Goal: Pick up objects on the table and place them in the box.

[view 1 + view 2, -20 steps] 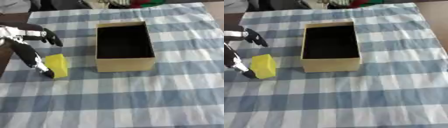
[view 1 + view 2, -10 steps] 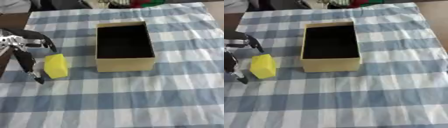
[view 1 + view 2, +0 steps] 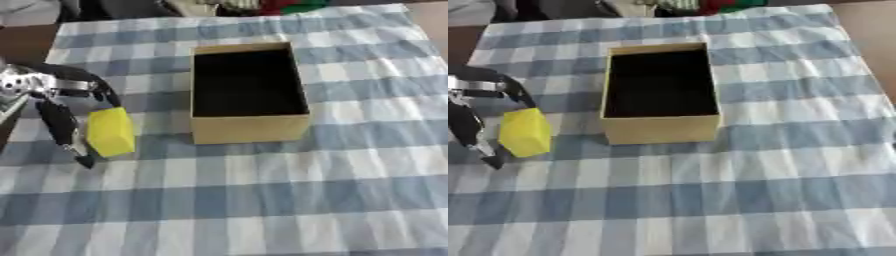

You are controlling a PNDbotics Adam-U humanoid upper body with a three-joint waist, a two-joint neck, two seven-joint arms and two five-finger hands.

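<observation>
Surface: counter (image 3: 262, 200) covered by a blue-and-white checked cloth (image 3: 367, 150); bare brown top is seen at the upper left and upper right corners of the frame.
Background: a jumble of red, green and pale items (image 3: 262, 6) is seen along the top edge, beyond the cloth; not part of the work as far as can be judged.
Box: open cardboard box (image 3: 249, 131), centre of frame, roughly square in outline; dark interior, nothing made out inside.
Object: yellow block (image 3: 110, 132), left of centre, resting on the cloth just beside the box's lower left corner, apart from it; long axis roughly top to bottom, tilted slightly.
Left hand: left hand (image 3: 54, 107) is seen at the left edge; fingers spread around the block, one dark finger (image 3: 63, 131) down along its left side, another (image 3: 98, 86) arched over its top end. Not closed on the block; contact cannot be confirmed.
Right hand: only a dark tip seen, at the right edge of the right eye view.
Key relation: block lies immediately to the right of the left hand, between hand and box; block and box sides are near parallel. Left hand is judged the only candidate.
Step judged: grasp being set up; block not lifted.
Next move calls for: fingers to be closed across the block's short width, then a lift and a short carry toward frame right over the box wall.
Risk: block could be pushed or tipped if one finger lands first.
</observation>
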